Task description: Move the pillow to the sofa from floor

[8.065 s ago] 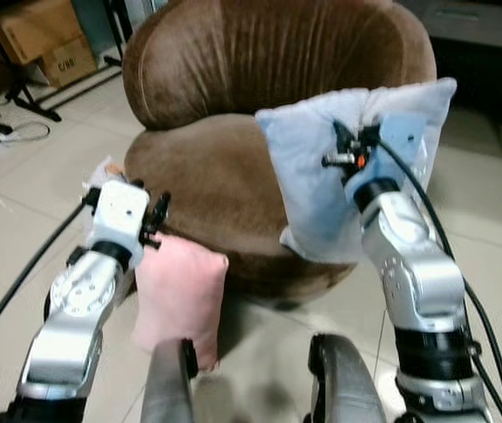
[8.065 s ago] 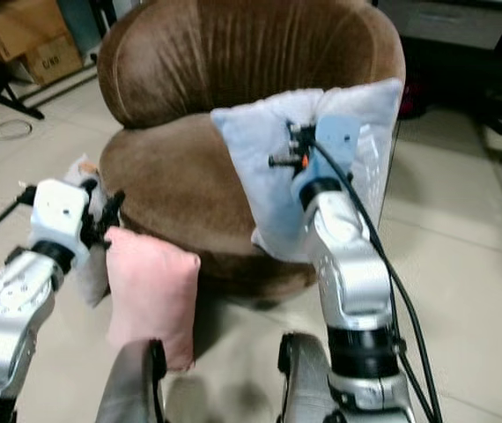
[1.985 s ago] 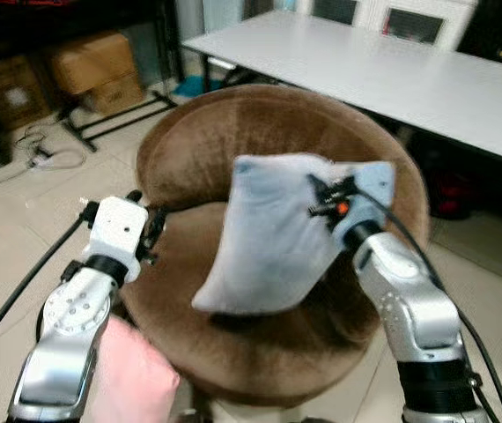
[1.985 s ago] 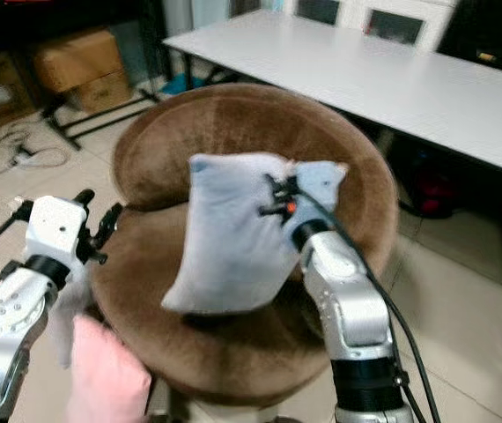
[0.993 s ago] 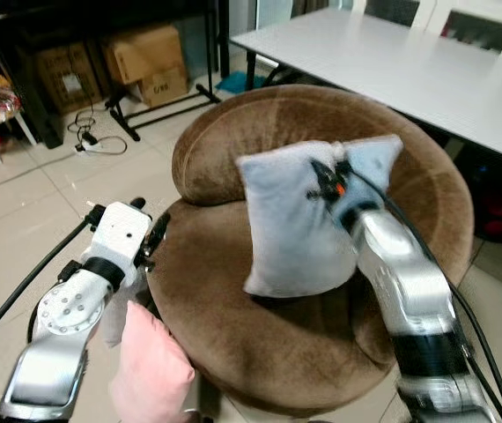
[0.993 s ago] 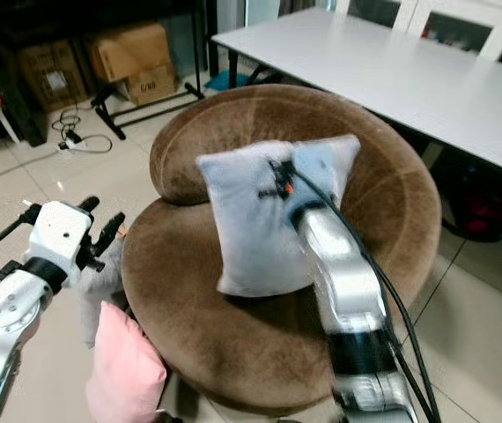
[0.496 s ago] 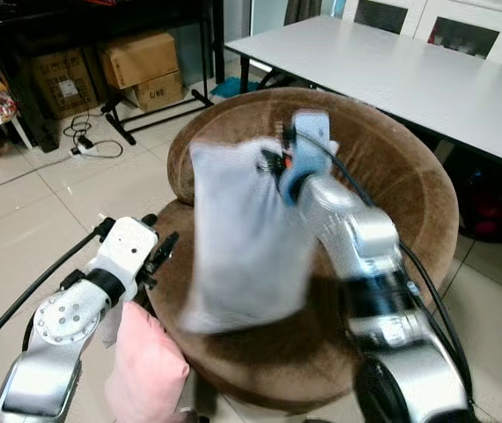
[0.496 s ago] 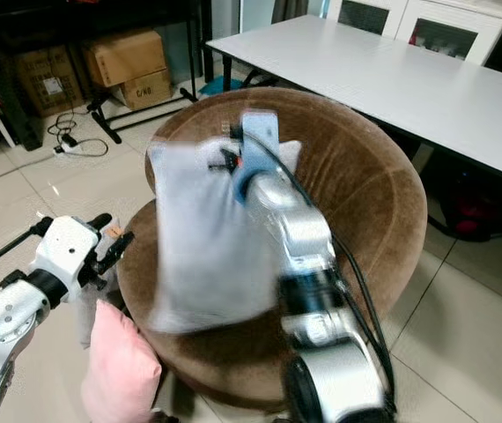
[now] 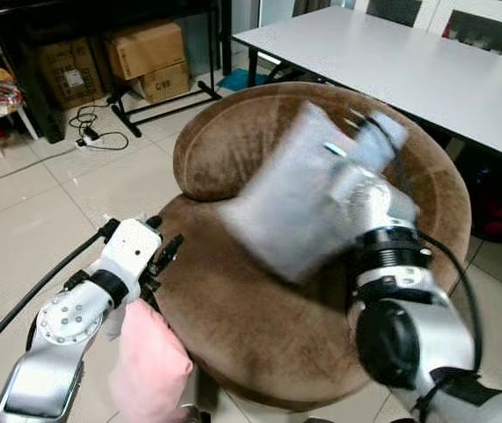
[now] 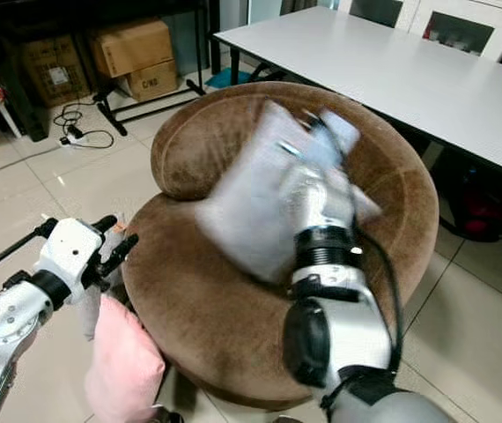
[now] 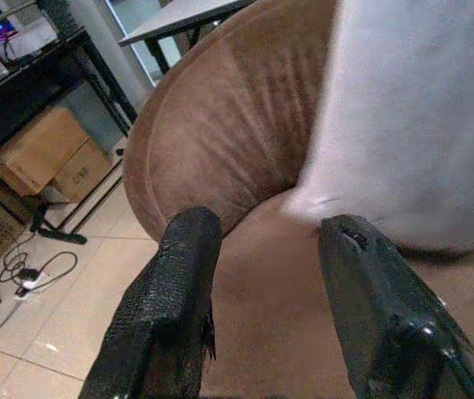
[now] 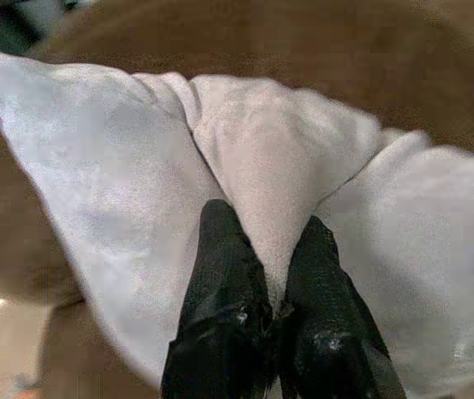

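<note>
A pale grey-blue pillow (image 9: 291, 203) hangs tilted and blurred over the seat of the round brown sofa chair (image 9: 260, 300). My right gripper (image 12: 272, 291) is shut on a pinched fold of this pillow (image 12: 120, 183), its fingers (image 12: 224, 274) pressed together on the fabric. My left gripper (image 11: 262, 274) stands open beside the chair's left rim, nothing between its fingers (image 11: 179, 283). A pink pillow (image 9: 150, 366) leans on the floor against the chair's front left, just under my left arm (image 9: 75, 317).
A long grey table (image 9: 409, 62) stands behind the chair. Cardboard boxes (image 9: 145, 53), a black stand and cables lie on the tiled floor at the back left. Open tiled floor (image 9: 31, 220) spreads to the left.
My right arm has swung the grey-blue pillow from the chair's right side, higher and tilted over the seat. The left arm has also moved up.
</note>
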Tool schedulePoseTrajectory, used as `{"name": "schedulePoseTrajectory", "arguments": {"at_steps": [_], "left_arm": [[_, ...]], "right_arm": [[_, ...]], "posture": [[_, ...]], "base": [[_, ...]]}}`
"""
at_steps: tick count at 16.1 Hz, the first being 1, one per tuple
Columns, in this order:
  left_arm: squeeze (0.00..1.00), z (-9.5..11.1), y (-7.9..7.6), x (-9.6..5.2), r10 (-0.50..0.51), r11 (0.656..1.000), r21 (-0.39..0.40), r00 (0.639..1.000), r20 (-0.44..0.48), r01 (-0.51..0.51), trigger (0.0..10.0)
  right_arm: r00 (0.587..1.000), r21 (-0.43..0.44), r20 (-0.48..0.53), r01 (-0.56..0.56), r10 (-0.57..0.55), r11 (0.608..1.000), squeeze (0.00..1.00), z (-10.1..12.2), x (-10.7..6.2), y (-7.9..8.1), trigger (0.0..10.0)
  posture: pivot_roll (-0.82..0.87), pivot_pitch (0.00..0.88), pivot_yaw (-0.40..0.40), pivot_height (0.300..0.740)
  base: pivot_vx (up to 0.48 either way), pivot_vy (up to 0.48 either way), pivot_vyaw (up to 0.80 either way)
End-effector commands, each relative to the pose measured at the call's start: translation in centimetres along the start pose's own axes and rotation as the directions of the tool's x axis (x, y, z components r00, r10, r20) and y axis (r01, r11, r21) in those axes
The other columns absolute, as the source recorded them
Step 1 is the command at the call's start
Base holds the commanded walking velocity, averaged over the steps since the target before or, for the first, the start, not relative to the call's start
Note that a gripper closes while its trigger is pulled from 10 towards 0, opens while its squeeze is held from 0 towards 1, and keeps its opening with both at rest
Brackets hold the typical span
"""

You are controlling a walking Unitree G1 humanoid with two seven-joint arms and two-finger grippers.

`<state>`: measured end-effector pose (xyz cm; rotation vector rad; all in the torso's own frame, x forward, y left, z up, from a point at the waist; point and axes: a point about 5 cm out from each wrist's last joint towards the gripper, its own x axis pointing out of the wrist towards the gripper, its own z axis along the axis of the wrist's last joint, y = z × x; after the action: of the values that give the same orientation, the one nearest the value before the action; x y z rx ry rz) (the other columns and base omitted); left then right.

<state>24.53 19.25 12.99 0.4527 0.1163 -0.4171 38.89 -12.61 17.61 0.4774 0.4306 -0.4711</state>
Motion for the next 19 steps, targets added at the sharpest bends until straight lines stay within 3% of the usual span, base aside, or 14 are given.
{"name": "schedulePoseTrajectory", "arguments": {"at_steps": [1, 4, 6, 10, 12, 13, 14, 15, 16, 17, 18, 19], "left_arm": [[0.00, 0.1, -0.2, 0.0, -0.021, 1.000, -0.001, 1.000, 0.002, 0.021, 10.0], [0.00, 0.1, -0.4, -0.1, -0.043, 0.999, -0.007, 0.999, -0.002, 0.043, 10.0], [0.00, 0.1, -0.3, -0.1, -0.043, 0.999, -0.005, 0.999, -0.001, 0.043, 10.0], [0.00, 0.0, 0.2, -0.8, -0.029, 1.000, -0.007, 1.000, -0.010, 0.029, 10.0], [0.00, 0.1, -0.1, -0.9, -0.045, 0.999, -0.012, 0.999, -0.009, 0.045, 10.0], [0.00, 0.2, -0.3, -0.9, -0.058, 0.998, -0.014, 0.998, -0.005, 0.058, 10.0], [0.00, 0.3, -0.5, -0.8, -0.066, 0.998, -0.015, 0.998, -0.001, 0.066, 10.0], [0.00, 0.4, -0.5, -0.8, -0.069, 0.998, -0.016, 0.998, 0.003, 0.069, 10.0], [0.00, 0.5, -0.6, -0.7, -0.072, 0.997, -0.017, 0.997, 0.006, 0.073, 10.0], [0.00, 0.5, -0.7, -0.6, -0.081, 0.996, -0.018, 0.997, 0.009, 0.082, 10.0], [0.00, 0.5, -0.7, -0.5, -0.085, 0.996, -0.019, 0.996, 0.009, 0.085, 10.0], [0.00, 0.6, -1.0, -0.4, -0.095, 0.995, -0.021, 0.995, 0.012, 0.095, 10.0]], "right_arm": [[0.998, 0.061, 0.047, 0.031, -0.034, 0.998, 0.00, 1.7, -0.1, 0.1, 10.0], [0.993, 0.104, 0.007, 0.116, -0.117, 0.988, 0.00, 1.2, 1.1, -0.8, 10.0], [0.984, 0.059, -0.057, 0.170, -0.167, 0.984, 0.00, 0.2, 1.5, -1.0, 10.0], [0.997, 0.049, -0.016, 0.075, -0.074, 0.996, 0.00, 1.1, 0.8, 1.1, 10.0], [0.999, -0.069, 0.039, 0.023, -0.021, 0.997, 0.00, 1.5, 0.4, 2.0, 10.0], [0.992, -0.164, 0.077, -0.084, 0.097, 0.983, 0.00, 2.1, 0.0, 3.1, 10.0], [0.966, -0.275, 0.088, -0.210, 0.242, 0.938, 0.00, 2.7, -0.6, 4.1, 10.0], [0.942, -0.324, 0.078, -0.287, 0.327, 0.901, 0.00, 3.0, -1.0, 4.3, 10.0], [0.931, -0.355, 0.049, -0.322, 0.362, 0.878, 0.00, 3.2, -1.1, 4.1, 10.0], [0.892, -0.391, -0.021, -0.423, 0.451, 0.818, 0.00, 3.3, -1.5, 3.8, 10.0], [0.870, -0.396, -0.059, -0.471, 0.490, 0.788, 0.00, 3.3, -1.8, 3.7, 10.0], [0.844, -0.465, -0.147, -0.519, 0.516, 0.717, 0.00, 3.5, -2.5, 2.8, 10.0]], "posture": [[0.02, 0.000, -0.033, 0.740], [0.02, 0.000, -0.027, 0.740], [0.03, 0.000, -0.030, 0.740], [0.05, 0.000, -0.049, 0.740], [0.05, 0.000, -0.049, 0.740], [0.04, 0.000, -0.045, 0.740], [0.04, 0.000, -0.044, 0.740], [0.04, 0.000, -0.044, 0.740], [0.02, 0.000, -0.037, 0.740], [0.02, 0.000, -0.037, 0.740], [0.01, 0.000, -0.034, 0.740], [0.01, 0.000, -0.035, 0.740]], "base": [[0.000, 0.000, 0.00], [0.000, 0.000, 0.00], [0.000, 0.000, 0.00], [0.000, 0.000, 0.00], [0.000, 0.000, 0.00], [0.000, 0.000, 0.00], [0.000, 0.000, 0.00], [0.000, 0.000, 0.00], [0.000, 0.000, 0.00], [0.000, 0.000, 0.00], [0.000, 0.000, 0.00], [0.000, 0.000, 0.00]]}}
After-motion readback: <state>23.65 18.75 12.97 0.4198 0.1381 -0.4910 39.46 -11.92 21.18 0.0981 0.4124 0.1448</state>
